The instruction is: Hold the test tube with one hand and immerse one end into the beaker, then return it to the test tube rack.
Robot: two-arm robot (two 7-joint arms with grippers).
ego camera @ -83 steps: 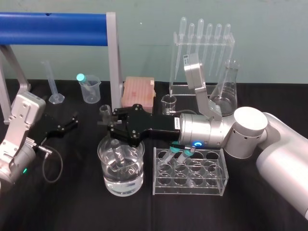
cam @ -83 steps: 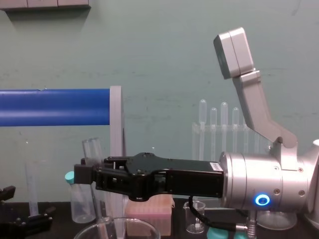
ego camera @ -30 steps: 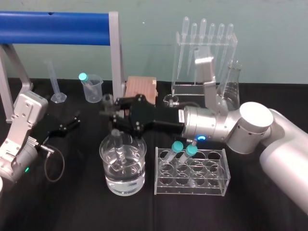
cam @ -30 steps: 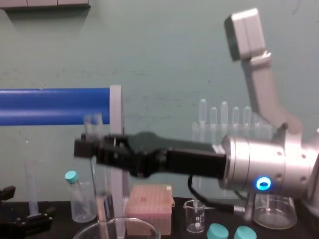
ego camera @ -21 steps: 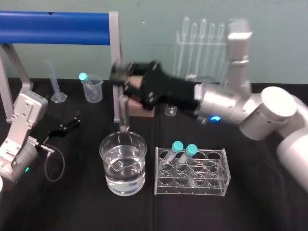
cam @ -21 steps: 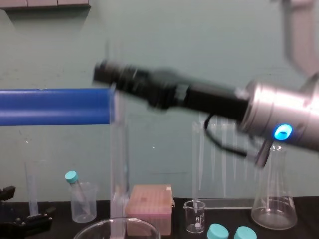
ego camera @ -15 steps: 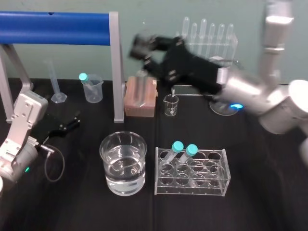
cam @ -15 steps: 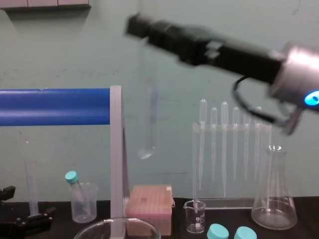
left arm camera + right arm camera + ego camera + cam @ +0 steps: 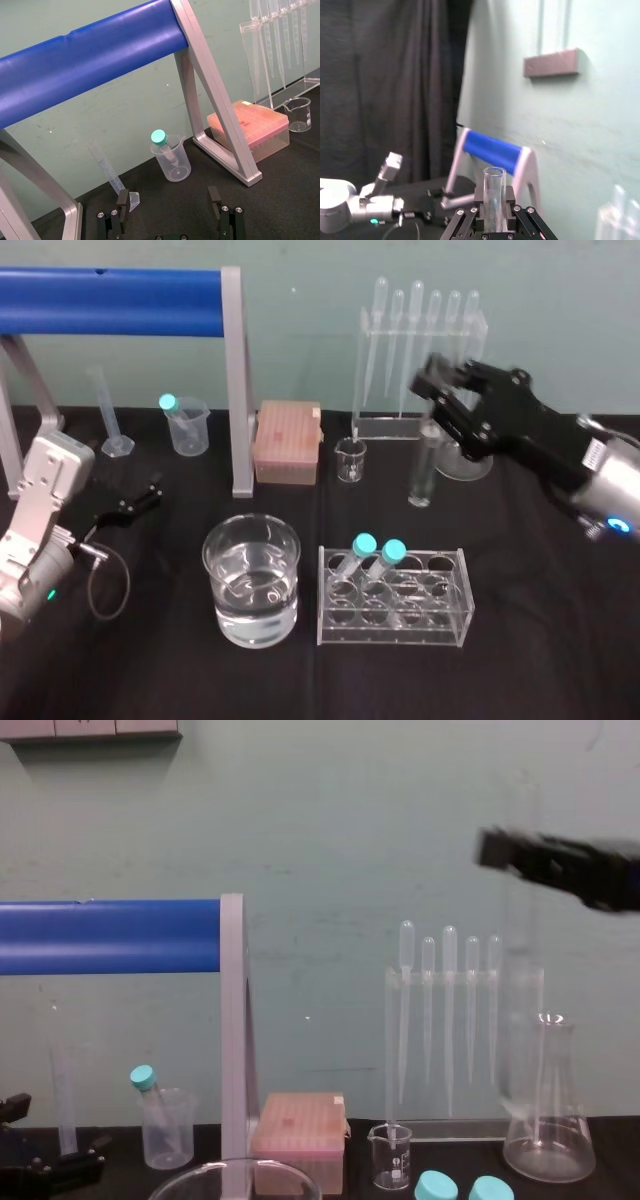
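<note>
Test tube [image 9: 425,468]: plain clear glass, uncapped, hung upright. Its top end was clamped in the R gripper [image 9: 447,405], over the black table [image 9: 560,660]. It sat behind the test tube rack [image 9: 393,598] and well right of the beaker [image 9: 251,575]. Beaker was wide, clear and part-filled w/ liquid.

R wrist view added what the head view couldn't: the tube's lipped open rim stuck up between the tight-closed fingers. Chest view gave the tube only as a faint blur in front of the conical flask [image 9: 550,1130], lower end apparently clear of the table.

L gripper [image 9: 168,200] lay parked at far left, jaws apart per L wrist view.

Near the tube: small beaker [image 9: 350,460] and pipette stand [image 9: 420,350]. Two teal-capped tubes [image 9: 365,550] leaned in the rack's back-left holes. Further left: pink box [image 9: 287,443], plastic beaker [image 9: 187,428], blue-bar frame [image 9: 110,288].
</note>
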